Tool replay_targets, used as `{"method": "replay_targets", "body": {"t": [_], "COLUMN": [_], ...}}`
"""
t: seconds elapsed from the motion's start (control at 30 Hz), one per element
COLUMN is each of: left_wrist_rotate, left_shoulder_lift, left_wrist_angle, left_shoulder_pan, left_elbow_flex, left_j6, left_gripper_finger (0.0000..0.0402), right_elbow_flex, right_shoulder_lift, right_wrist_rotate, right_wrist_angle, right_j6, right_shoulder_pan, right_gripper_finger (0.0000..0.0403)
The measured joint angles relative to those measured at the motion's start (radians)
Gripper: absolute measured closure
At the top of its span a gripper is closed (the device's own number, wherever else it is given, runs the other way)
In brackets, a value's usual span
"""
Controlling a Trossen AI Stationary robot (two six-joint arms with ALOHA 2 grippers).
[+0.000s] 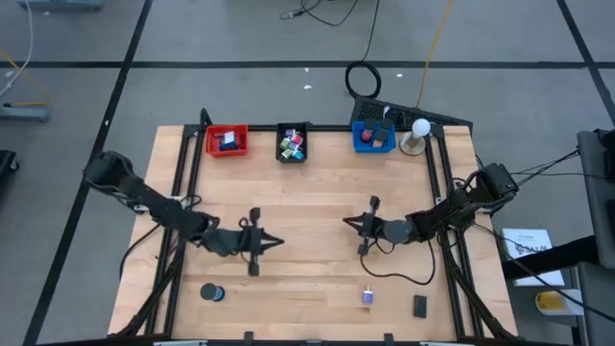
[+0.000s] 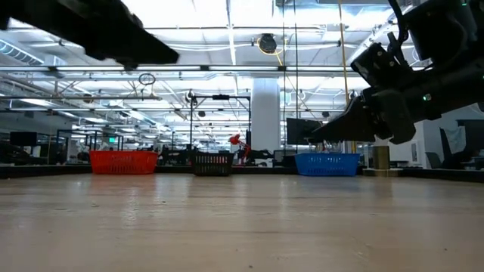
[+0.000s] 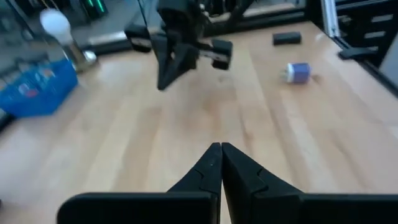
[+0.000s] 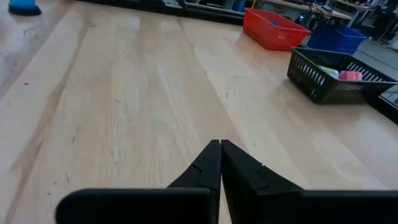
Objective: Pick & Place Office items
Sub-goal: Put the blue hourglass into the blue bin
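Both grippers, left (image 1: pixel 279 242) and right (image 1: pixel 347 222), hang clenched and empty over bare wood table (image 1: pixel 307 279); three trays line its far edge; grey floor around.

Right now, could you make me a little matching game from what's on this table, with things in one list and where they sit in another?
Things:
1. red tray
2. black tray
3. blue tray
4. black block

Places:
A. far edge, beside the white lamp
B. near edge, right corner
C. far edge, left of the other trays
D. far edge, between two trays

Pairs: 1-C, 2-D, 3-A, 4-B
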Motion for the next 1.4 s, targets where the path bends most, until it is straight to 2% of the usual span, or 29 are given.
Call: {"method": "replay_targets", "body": {"t": [0.2, 0.3, 0.47, 0.67, 0.8, 1.07, 1.23, 1.4], "left_wrist_rotate": [-0.003, -0.01, 0.013, 0.016, -0.006, -0.016, 0.06, 0.14], "left_shoulder_lift": [-0.027, -0.02, -0.012, -0.038, -0.045, -0.042, -0.036, 0.028], "left_wrist_angle": [-0.275, -0.291, -0.273, -0.389, -0.655, -1.174, -1.453, -1.611], "left_shoulder_pan": [-0.074, -0.103, -0.109, -0.132, -0.176, -0.265, -0.341, -0.404], "left_elbow_flex": [0.088, 0.097, 0.098, 0.108, 0.214, 0.505, 0.61, 0.675], "left_j6": [-0.15, -0.152, -0.236, -0.311, -0.41, -0.624, -0.888, -1.031], "left_gripper_finger": [0.0394, 0.0385, 0.0384, 0.0396, 0.0394, 0.0389, 0.0392, 0.0392], "right_elbow_flex": [0.0, 0.0, 0.0, 0.0, 0.0, 0.0, 0.0, 0.0], "right_shoulder_lift": [0.0, 0.0, 0.0, 0.0, 0.0, 0.0, 0.0, 0.0], "right_wrist_rotate": [-0.003, -0.037, -0.242, -0.264, -0.263, -0.263, -0.263, -0.262], "right_wrist_angle": [-0.003, 0.028, 0.138, 0.166, 0.156, 0.156, 0.152, 0.15], "right_j6": [0.011, 0.033, -0.002, -0.034, -0.031, -0.03, -0.03, -0.03], "right_shoulder_pan": [0.0, 0.0, 0.001, 0.002, 0.0, 0.0, 0.0, 0.0], "right_gripper_finger": [0.0401, 0.0398, 0.0399, 0.0401, 0.0402, 0.0401, 0.0402, 0.0402]}}
